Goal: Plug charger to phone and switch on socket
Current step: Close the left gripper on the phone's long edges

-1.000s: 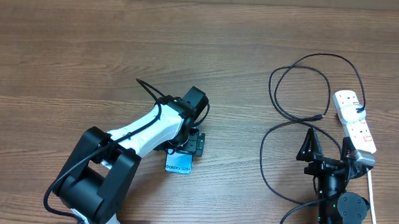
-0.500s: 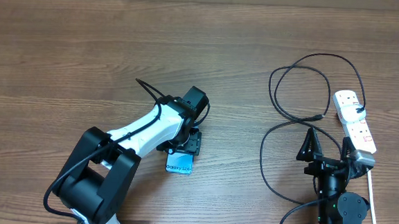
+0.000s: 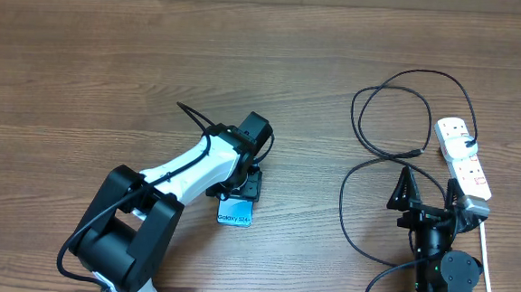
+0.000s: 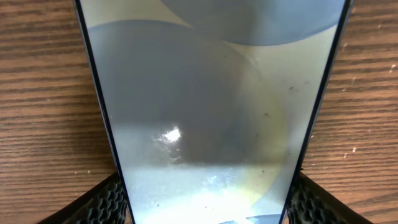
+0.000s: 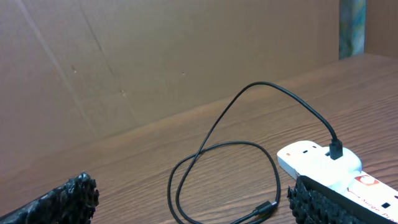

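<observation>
1. Pretty much nothing has moved since the earlier frames, except that the left gripper's fingers have closed in on the phone: the phone point(image 3: 233, 219) and both arms sit right where they were.
2. That phone lies flat on the tabletop point(image 3: 111, 64), lower centre-left of the overhead view. Only its lit blue end with the dark text pokes out from under the left arm.
3. The left gripper point(image 3: 240, 188) is right over it. In the left wrist view the glossy screen point(image 4: 205, 112) fills the middle, and the black textured fingers point(image 4: 107, 202) sit at the bottom left and bottom right, one against each long edge. So it looks pinched on the phone by its sides.
4. The charger point(image 5: 258, 83) is way over on the right half of the overhead view, lying in loose black loops well apart from the phone. One end is plugged into the far end of the socket point(image 3: 464, 158), and the free plug tip point(image 3: 420, 152) rests on the wood just left of the socket.
5. The socket lies on a diagonal near the right edge, with its white cord point(image 3: 487, 268) trailing down to the bottom.
6. The right gripper point(image 3: 429, 200) sits at the lower right, just beside the near end of the socket. It's spread wide and holding nothing. Its fingers point(image 5: 68, 199) show at the two bottom corners of the right wrist view.
</observation>
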Available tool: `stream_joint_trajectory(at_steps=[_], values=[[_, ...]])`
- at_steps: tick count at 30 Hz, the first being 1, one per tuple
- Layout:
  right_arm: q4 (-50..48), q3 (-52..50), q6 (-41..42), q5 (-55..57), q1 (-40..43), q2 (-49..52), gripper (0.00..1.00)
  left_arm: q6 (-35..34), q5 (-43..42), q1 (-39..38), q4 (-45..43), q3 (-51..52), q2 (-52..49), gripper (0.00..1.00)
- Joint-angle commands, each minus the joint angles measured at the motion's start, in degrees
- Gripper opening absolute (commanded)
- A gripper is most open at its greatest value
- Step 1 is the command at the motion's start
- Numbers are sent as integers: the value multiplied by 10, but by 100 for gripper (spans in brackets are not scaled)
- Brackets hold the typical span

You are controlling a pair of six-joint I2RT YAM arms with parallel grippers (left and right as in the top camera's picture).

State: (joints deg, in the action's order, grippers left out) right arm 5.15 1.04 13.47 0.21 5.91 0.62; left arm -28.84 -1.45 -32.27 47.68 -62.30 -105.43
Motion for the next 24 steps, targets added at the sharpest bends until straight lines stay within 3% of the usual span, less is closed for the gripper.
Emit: stream_joint_trajectory(at_steps=[1, 13, 24], values=[[-4, -6, -2, -3, -2, -5, 100, -12, -1, -2, 8, -28, -10, 60], [-4, -6, -2, -3, -2, -4, 100, -12, -4, -2, 65, -105, -10, 60], [-4, -6, -2, -3, -2, -5, 100, -12, -66, 3, 72, -115, -9, 61]])
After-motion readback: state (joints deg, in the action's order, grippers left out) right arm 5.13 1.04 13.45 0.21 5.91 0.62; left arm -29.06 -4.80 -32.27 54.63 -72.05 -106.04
